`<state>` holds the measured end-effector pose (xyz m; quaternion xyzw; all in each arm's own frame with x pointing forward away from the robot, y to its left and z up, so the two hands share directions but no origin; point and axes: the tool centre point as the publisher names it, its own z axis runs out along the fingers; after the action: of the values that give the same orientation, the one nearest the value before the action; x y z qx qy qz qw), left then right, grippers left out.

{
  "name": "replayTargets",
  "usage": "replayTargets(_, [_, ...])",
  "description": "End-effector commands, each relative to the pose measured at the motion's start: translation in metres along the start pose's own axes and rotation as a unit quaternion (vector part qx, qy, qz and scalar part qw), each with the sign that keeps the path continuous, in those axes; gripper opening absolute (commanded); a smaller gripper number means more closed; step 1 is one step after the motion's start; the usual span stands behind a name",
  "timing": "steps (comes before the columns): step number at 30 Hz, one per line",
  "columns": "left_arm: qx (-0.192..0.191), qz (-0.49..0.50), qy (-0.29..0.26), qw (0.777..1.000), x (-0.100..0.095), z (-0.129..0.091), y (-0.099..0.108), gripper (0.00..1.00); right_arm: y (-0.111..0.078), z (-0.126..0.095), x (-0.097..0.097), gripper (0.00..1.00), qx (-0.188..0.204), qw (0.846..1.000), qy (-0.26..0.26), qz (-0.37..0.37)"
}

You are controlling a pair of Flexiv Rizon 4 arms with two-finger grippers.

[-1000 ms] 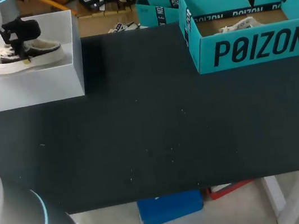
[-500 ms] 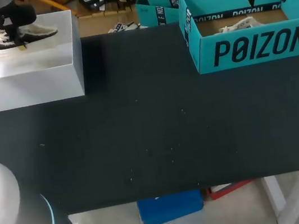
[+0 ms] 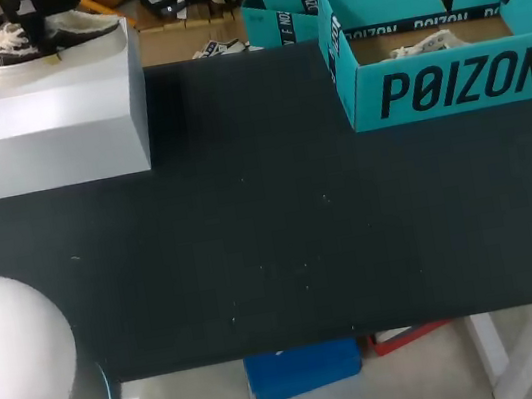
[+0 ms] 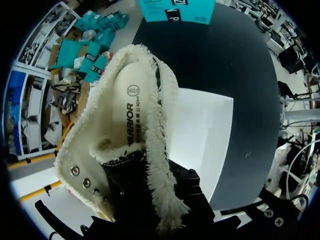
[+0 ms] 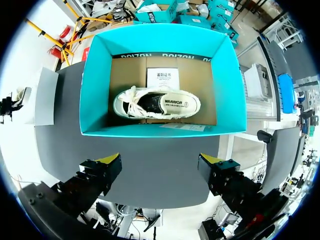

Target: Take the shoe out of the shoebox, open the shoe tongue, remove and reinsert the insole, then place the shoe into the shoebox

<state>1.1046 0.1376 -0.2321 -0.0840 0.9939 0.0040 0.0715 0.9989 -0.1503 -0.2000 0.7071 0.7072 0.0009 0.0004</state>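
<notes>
Black table (image 3: pixel 272 239) is carrying two boxes: white box (image 3: pixel 46 153) at 10 o'clock, teal box (image 3: pixel 450 84) at 2 o'clock. Left gripper (image 3: pixel 39 11) is pinching the shoe (image 3: pixel 77 29) by its fleecy collar near the eyelets, toe toward 9 o'clock, and holding it in the air over the white box's far rim. Judgement: lift-out step, raised that high so the sole is clearing the wall. Right gripper (image 5: pixel 160 161) is hanging spread wide over the teal box, touching nothing. A second shoe (image 5: pixel 156 104) is lying inside. Probably parked there, leaving the table's middle free for tongue and insole work.

Dark lettering crosses the teal shoebox (image 3: pixel 451 89) front; the shoe (image 4: pixel 125 175) insole (image 4: pixel 131 115) bears print and, seemingly, a round stamp.
</notes>
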Motion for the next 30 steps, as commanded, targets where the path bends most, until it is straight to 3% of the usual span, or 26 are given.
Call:
replayTargets(1, [-0.015, -0.005, -0.145, 0.989, 0.084, -0.079, -0.022, 0.00, 0.001, 0.000, 0.000, 1.00, 0.001, 1.000, 0.000, 0.000])
replayTargets(7, [-0.014, -0.021, -0.197, 0.980, 0.139, -0.107, -0.065, 0.00, 0.001, 0.000, 0.000, 1.00, 0.001, 1.000, 0.000, 0.000])
replayTargets(13, [-0.014, -0.015, -0.222, 0.975, 0.190, -0.115, -0.103, 0.00, 0.001, 0.000, 0.000, 1.00, 0.001, 1.000, 0.000, 0.000])
replayTargets(22, [-0.022, 0.000, -0.228, 0.973, 0.250, -0.093, -0.157, 0.00, 0.001, 0.000, 0.000, 1.00, 0.001, 1.000, 0.000, 0.000])
replayTargets(30, [-0.004, -0.001, -0.200, 0.980, 0.275, -0.052, -0.178, 0.00, 0.001, 0.000, 0.000, 1.00, 0.001, 1.000, 0.000, 0.000])
